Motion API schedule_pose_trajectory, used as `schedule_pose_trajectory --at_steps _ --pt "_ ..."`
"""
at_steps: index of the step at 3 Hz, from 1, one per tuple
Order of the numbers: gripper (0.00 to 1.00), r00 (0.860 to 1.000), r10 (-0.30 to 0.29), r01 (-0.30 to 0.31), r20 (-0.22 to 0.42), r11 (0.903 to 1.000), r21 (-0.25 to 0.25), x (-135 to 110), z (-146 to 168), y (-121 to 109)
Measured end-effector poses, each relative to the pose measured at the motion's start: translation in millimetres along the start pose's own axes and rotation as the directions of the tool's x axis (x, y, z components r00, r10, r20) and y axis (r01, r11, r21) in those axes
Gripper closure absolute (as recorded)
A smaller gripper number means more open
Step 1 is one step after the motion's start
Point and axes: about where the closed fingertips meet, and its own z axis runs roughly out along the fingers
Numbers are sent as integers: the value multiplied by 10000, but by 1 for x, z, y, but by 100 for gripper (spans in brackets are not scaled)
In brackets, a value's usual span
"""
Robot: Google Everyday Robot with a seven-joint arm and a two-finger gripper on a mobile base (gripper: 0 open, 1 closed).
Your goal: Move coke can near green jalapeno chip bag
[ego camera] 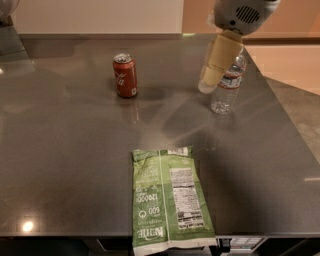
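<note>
Red coke can [125, 76], one; chip bag [170, 200], one; hand [209, 82] near bottle [225, 96]

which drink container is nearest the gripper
The clear water bottle on the right: the gripper overlaps it in view, while the red coke can stands well off to the left.

Upper right: pincer [209, 82] hides left side of water bottle [226, 95]. Top edge cuts arm housing [242, 15]. Small print on green jalapeno chip bag [170, 200] unreadable. Top-left corner: dark object [6, 7] cropped, unidentifiable.
</note>
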Motion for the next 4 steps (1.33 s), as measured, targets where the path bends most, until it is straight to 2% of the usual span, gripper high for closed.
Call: schedule_pose_trajectory --at_steps 1,2,3,4 --pt "0 9998 196 -197 106 9998 75 -25 27 -17" --pt "0 9963 828 -829 233 9965 63 -43 57 -40" --pt "0 9899 1348 -1348 438 9909 -32 -64 87 -54" --pt "0 9857 1593 -1592 544 9872 -66 -84 114 -62"
